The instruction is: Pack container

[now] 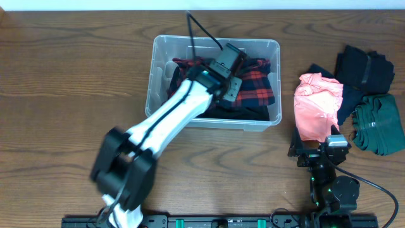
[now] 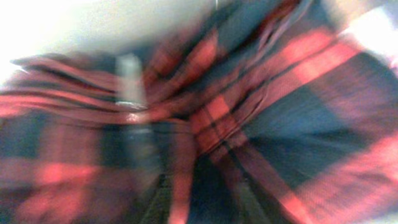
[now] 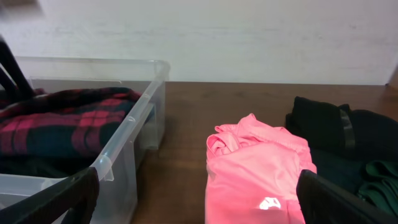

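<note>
The clear plastic container (image 1: 150,82) stands at the back middle of the table, and its near corner shows in the right wrist view (image 3: 124,146). A red and dark plaid garment (image 1: 256,85) lies inside it on darker clothes (image 1: 243,113). My left gripper (image 1: 231,92) reaches down into the container. The blurred left wrist view shows its fingers close together, with the plaid fabric (image 2: 292,93) bunched between them (image 2: 204,186). My right gripper (image 1: 321,147) is open and empty, low at the front right, just in front of a pink garment (image 1: 316,104).
A black garment (image 1: 364,69) and a dark green one (image 1: 380,123) lie right of the pink garment (image 3: 255,168). They also show in the right wrist view, black (image 3: 329,124) and green (image 3: 379,180). The left arm crosses the container's front wall.
</note>
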Tool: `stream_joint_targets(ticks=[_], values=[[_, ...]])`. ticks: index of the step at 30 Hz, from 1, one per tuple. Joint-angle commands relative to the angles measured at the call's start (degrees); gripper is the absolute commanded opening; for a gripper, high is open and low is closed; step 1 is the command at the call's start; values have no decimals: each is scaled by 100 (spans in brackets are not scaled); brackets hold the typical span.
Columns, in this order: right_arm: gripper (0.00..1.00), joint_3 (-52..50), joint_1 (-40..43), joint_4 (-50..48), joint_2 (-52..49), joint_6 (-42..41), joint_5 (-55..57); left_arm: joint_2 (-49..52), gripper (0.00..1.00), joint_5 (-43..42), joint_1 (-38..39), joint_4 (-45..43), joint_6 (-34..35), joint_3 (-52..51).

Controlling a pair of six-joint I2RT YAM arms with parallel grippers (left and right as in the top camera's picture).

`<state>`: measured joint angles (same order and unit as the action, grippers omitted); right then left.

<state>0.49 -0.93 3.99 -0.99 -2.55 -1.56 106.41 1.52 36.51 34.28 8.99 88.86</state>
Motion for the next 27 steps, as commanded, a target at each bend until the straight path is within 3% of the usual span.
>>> stream_joint_targets(ticks=[1,3,12,27], values=[[99,-17,-44,11,20,-59,2,-927,79,116,-240,101,52,26],[99,-17,-44,11,20,-59,2,-1263,98,114,-424,269,52,26],[99,-17,-44,11,20,-59,0,-2094,98,807,-1792,1316,57,26],[99,-17,-42,-4,20,341,420,-2057,98,577,-4356,1360,76,-68]])
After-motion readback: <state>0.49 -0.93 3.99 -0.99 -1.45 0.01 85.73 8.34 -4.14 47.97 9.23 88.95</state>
